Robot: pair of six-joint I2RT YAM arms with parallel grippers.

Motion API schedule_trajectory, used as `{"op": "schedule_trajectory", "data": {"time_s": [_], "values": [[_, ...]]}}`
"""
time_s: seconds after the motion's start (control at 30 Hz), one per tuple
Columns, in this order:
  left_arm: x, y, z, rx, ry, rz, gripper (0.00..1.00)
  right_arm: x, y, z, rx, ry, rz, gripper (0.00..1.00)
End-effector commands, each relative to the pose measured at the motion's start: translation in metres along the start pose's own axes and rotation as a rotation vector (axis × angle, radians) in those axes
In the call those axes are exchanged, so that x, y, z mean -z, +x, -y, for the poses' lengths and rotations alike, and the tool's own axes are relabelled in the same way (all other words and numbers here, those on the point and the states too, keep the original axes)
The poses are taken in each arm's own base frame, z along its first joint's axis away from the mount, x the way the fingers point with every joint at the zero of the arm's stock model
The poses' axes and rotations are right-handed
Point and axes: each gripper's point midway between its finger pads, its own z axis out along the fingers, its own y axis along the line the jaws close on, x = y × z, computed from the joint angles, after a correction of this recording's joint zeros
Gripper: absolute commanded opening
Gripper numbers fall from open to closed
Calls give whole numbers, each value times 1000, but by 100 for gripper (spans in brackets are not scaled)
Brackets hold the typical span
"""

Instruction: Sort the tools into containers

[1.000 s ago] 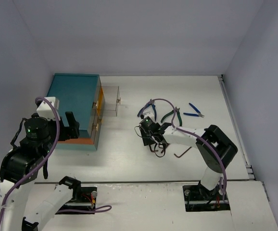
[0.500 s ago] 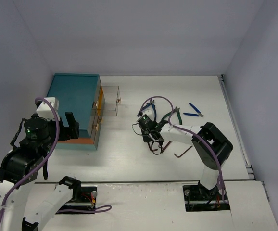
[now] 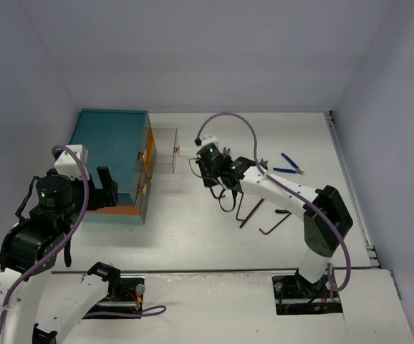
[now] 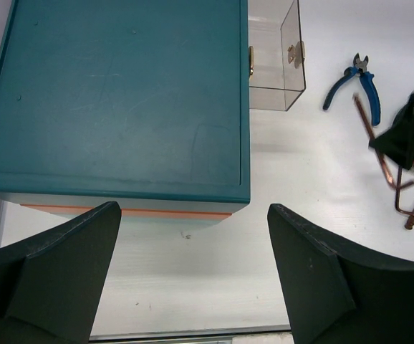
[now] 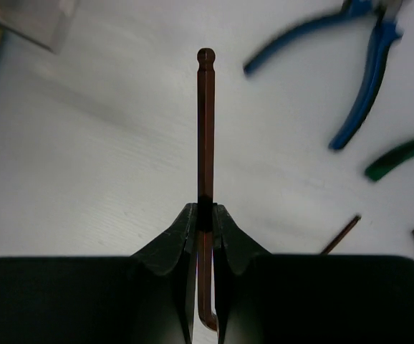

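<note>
My right gripper (image 5: 205, 211) is shut on a copper-brown L-shaped hex key (image 5: 205, 122), whose long arm sticks out ahead of the jaws above the table. In the top view this gripper (image 3: 201, 168) hangs just right of the open clear drawer (image 3: 165, 150) of the teal chest (image 3: 110, 150). Three more hex keys (image 3: 250, 211) lie on the table below it and to the right. Blue pliers (image 5: 364, 72) and a green pliers handle (image 5: 400, 158) lie to the right. My left gripper (image 4: 193, 244) stands open and empty over the table beside the chest (image 4: 121, 93).
A second pair of blue pliers (image 3: 289, 166) lies at the far right. Closed drawers with brass knobs (image 3: 144, 188) face right on the chest front. White walls enclose the table on three sides.
My right gripper has shut on a hex key, lifted it from the pile and carried it up and left toward the open drawer. The left arm has not moved.
</note>
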Motion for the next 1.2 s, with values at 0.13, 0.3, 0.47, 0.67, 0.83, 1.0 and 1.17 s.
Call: {"op": "schedule_trajectory", "data": {"time_s": [0.13, 0.3, 0.47, 0.67, 0.83, 1.0, 1.17], "values": [[-1, -21, 0, -2, -15, 52, 81, 84, -183, -50, 40, -169, 430, 0], [-1, -25, -2, -7, -27, 59, 81, 96, -261, -91, 26, -289, 580, 0], [-1, -28, -4, -14, -42, 64, 81, 67, -289, -119, -24, -365, 649, 0], [0, -30, -5, -17, -46, 68, 81, 40, -294, -133, -85, -416, 700, 0], [-1, -28, -6, -18, -51, 65, 81, 7, -274, -130, -144, -423, 673, 0], [-1, -26, -7, -19, -53, 62, 81, -11, -253, -123, -178, -414, 630, 0], [-2, -22, -5, -12, -47, 54, 81, -22, -229, -110, -192, -356, 588, 0]]}}
